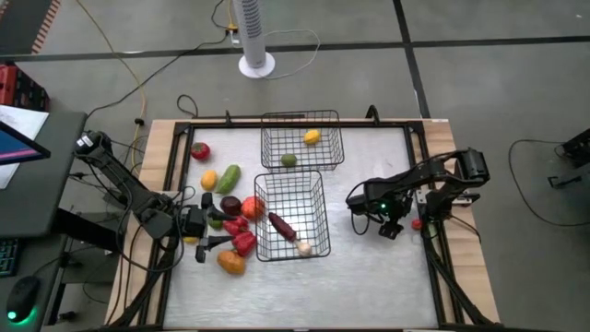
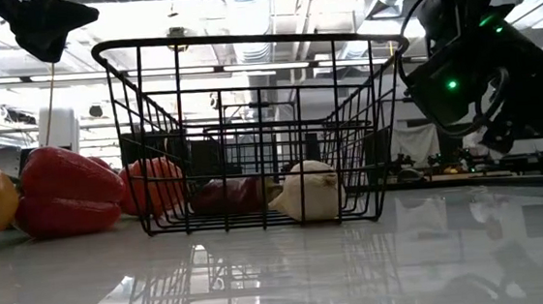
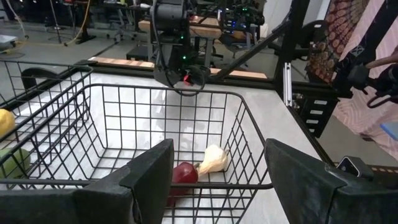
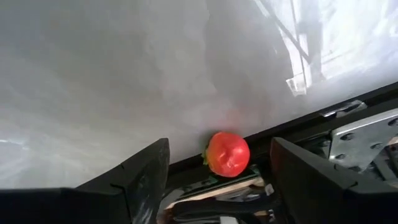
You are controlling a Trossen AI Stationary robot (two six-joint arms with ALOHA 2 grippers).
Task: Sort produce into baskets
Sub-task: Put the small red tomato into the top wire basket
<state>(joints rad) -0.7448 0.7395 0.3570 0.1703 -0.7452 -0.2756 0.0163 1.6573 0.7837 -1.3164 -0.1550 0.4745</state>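
The table [image 1: 369,277] has a pale, glossy top that mirrors the ceiling lights, edged by a black frame on a light wooden border, and it stands on a grey concrete floor with cables trailing across it and a white fan column [image 1: 254,37] just beyond the far edge. Across the table, the room is an open workshop with exposed ducting overhead. Two black wire baskets sit mid-table: the near basket [image 1: 318,189] holds a dark maroon piece [image 1: 281,225] and a whitish garlic [image 1: 305,247], the two lying close together at its front; the far basket [image 1: 269,148], touching the near one along one side, holds a yellow piece [image 1: 312,137] and a green one [image 1: 289,160]. Left of the near basket lies a heap of loose produce [image 1: 230,217], red, orange, green and yellow, crowded together. The left gripper [image 1: 210,224] hovers over that heap beside the near basket, fingers apart with nothing between them. The right gripper [image 1: 392,228] hovers well right of the near basket, fingers spread and empty, over a small red tomato [image 4: 227,154] resting against the table's black edge rail.
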